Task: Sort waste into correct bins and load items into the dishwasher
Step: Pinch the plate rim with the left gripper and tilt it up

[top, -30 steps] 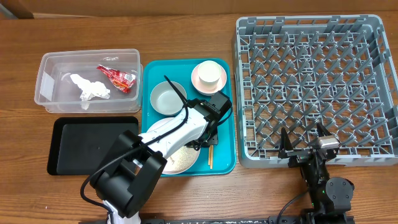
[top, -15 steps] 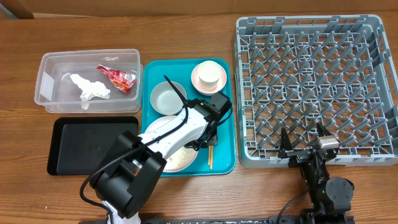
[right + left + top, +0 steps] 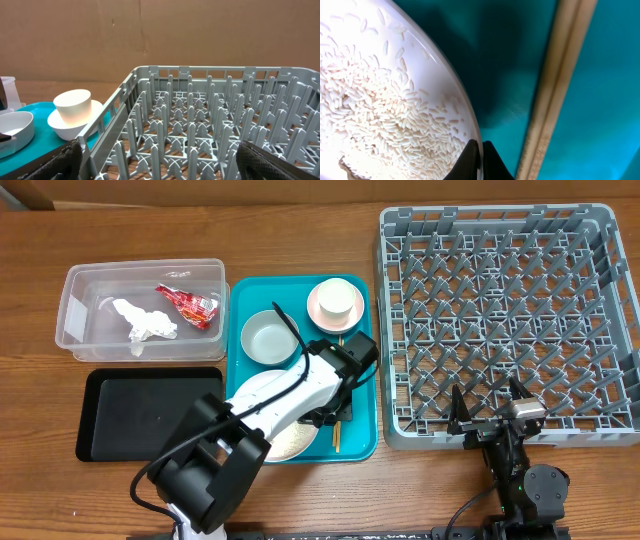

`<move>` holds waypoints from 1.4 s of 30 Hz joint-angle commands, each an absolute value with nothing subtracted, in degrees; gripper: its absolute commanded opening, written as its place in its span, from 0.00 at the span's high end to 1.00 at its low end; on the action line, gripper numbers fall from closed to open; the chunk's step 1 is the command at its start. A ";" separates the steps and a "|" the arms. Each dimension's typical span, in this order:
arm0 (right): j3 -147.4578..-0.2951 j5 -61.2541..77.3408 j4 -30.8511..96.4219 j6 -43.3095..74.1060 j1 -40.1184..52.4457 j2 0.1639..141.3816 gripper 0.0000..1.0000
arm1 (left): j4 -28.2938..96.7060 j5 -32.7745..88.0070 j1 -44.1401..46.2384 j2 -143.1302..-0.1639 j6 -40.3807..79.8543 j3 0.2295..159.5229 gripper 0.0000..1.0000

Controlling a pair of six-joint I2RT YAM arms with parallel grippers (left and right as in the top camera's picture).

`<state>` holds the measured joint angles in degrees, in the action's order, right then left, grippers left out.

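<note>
My left gripper [image 3: 337,406] is shut on the right rim of the white plate [image 3: 305,448], which lies on the teal tray [image 3: 362,432]. In the left wrist view the black jaws [image 3: 481,151] pinch that rim [image 3: 451,80]. Loose rice [image 3: 375,110] covers the plate. The wooden chopsticks [image 3: 555,85] lie just to its right. A grey-white bowl [image 3: 268,338] and a white cup [image 3: 336,297] on a pinkish saucer [image 3: 318,316] sit further back on the tray. My right gripper [image 3: 490,416] stands open at the grey dish rack's [image 3: 505,320] front edge.
The clear tub [image 3: 85,332] at the left holds a crumpled tissue [image 3: 146,320] and a red wrapper [image 3: 187,302]. A black tray [image 3: 150,412] lies in front of it. The right wrist view looks across the rack's pegs [image 3: 210,115] toward the cup [image 3: 72,102].
The left jaws have finished closing on the plate rim, and the left wrist has shifted slightly back toward me. The right arm has not moved.
</note>
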<state>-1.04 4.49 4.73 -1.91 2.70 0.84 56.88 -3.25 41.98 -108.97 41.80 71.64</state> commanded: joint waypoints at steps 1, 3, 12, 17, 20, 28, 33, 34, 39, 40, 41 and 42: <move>-0.45 4.60 4.43 -1.72 2.55 0.23 0.01 | 56.99 -2.31 44.16 -109.06 41.15 72.64 0.96; -0.45 4.60 4.43 -1.72 2.55 0.23 0.00 | 57.21 -2.31 44.60 -109.06 41.12 72.99 0.96; -0.45 4.60 4.43 -1.72 2.55 0.23 0.00 | 61.10 -2.87 44.77 -109.03 40.99 76.01 0.96; -0.45 4.60 4.43 -1.72 2.55 0.23 0.00 | 63.51 -3.99 45.54 -109.03 40.88 78.81 0.96; -0.45 4.60 4.43 -1.72 2.55 0.23 0.00 | 65.47 -5.17 46.57 -109.03 40.88 80.86 0.96; -0.45 4.60 4.43 -1.72 2.55 0.23 0.01 | 68.88 -6.42 47.64 -109.03 40.88 83.46 0.96; -0.45 4.60 4.43 -1.72 2.55 0.23 0.00 | 69.21 -6.42 47.66 -109.01 40.88 83.48 0.96; -0.45 4.60 4.43 -1.72 2.55 0.23 0.00 | 69.21 -6.46 47.66 -109.01 40.88 83.48 0.96; -0.45 4.60 4.43 -1.72 2.55 0.23 0.00 | 69.23 -7.05 47.66 -109.01 40.88 83.48 0.96; -0.45 4.60 4.43 -1.72 2.55 0.23 0.00 | 69.32 -7.09 47.66 -109.01 40.88 83.48 0.96; -0.45 4.60 4.43 -1.72 2.55 0.23 0.00 | 69.41 -7.22 47.66 -109.01 40.88 83.50 0.96; -0.45 4.60 4.43 -1.72 2.55 0.23 0.00 | 69.69 -7.55 47.66 -109.01 40.91 83.55 0.96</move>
<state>-1.04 4.47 4.71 -1.93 2.70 0.84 69.06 -5.39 47.44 -108.99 41.58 82.13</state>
